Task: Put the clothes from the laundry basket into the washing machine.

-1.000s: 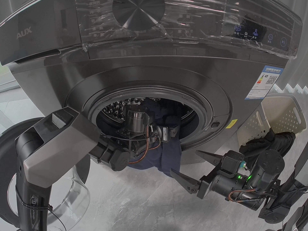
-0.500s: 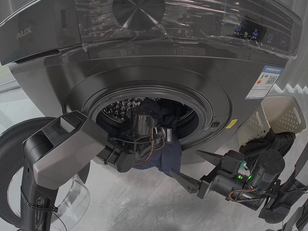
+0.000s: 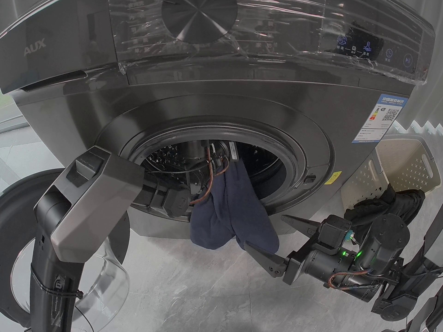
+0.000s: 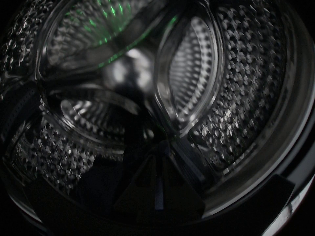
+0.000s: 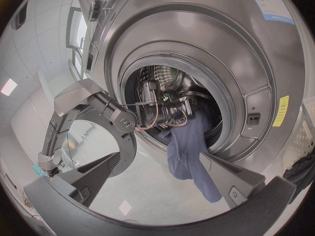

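The washing machine [image 3: 277, 102] stands with its round opening uncovered. My left arm [image 3: 92, 194] goes into the drum [image 4: 249, 82]. A navy garment [image 3: 235, 208] hangs from beside that wrist, over the opening's lower rim and down the machine's front; the right wrist view shows the same garment [image 5: 190, 154]. In the dim left wrist view my left gripper [image 4: 161, 148] looks shut, with dark cloth [image 4: 98, 181] beside it. My right gripper [image 3: 264, 232] is open and empty, low, right of the garment's hem. A cream laundry basket [image 3: 406, 162] holds black clothes [image 3: 387, 206] at right.
The machine's door [image 3: 106, 277] is swung open at lower left, its glass bowl near the left arm's base. Grey tiled floor [image 3: 207, 291] lies bare in front of the machine. The basket stands tight against the machine's right side.
My left arm has risen and gone deeper into the drum, lifting the navy garment, which now hangs wider out of the opening. The right arm has kept still.
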You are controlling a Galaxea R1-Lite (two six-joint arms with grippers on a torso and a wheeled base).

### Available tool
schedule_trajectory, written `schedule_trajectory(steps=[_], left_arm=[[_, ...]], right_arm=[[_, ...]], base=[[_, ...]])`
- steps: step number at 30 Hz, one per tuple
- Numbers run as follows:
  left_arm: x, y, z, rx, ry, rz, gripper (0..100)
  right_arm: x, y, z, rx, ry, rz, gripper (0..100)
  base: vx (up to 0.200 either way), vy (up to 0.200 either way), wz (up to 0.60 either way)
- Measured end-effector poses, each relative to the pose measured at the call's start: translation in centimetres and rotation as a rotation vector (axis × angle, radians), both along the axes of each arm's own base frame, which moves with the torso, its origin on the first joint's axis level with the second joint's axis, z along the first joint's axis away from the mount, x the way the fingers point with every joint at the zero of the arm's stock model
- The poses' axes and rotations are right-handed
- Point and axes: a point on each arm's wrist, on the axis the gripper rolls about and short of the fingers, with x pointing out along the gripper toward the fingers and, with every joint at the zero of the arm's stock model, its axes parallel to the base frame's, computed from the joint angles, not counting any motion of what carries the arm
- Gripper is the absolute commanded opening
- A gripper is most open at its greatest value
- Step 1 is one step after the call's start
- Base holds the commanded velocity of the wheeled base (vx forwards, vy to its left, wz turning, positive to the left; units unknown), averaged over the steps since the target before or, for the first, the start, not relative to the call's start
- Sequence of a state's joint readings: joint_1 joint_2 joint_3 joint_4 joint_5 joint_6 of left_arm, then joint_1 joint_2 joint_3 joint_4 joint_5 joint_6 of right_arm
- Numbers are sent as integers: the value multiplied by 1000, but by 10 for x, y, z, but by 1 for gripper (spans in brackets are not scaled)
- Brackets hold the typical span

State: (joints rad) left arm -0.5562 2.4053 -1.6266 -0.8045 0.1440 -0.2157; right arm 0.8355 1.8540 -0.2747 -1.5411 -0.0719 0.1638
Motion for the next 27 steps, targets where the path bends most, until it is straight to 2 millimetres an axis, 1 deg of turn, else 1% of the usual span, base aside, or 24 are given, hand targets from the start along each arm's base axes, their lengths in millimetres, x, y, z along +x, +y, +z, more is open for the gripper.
schedule_trajectory(steps=[4,5,8,13,17,20,27], left_arm=[[11,3,16,-47,-61,53,0],[12,3,18,-52,-69,58,100],[13,3,15,-56,-73,62,100],[5,0,-3,-12,-6,43,100],[-8,2,-23,54,84,26,100],[-18,7,-33,102,147,13,100],[-40,18,-43,199,260,-7,100]], right_arm=[[0,0,0,1,-1,0,100],[0,0,0,1,-1,0,100],[0,0,0,1,0,1,100],[0,0,0,0,0,0,100],[0,0,0,0,0,0,100],[0,0,0,0,0,0,100],[0,0,0,0,0,0,100]], base=[[0,0,0],[0,0,0],[0,0,0],[0,0,0],[0,0,0],[0,0,0],[0,0,0]])
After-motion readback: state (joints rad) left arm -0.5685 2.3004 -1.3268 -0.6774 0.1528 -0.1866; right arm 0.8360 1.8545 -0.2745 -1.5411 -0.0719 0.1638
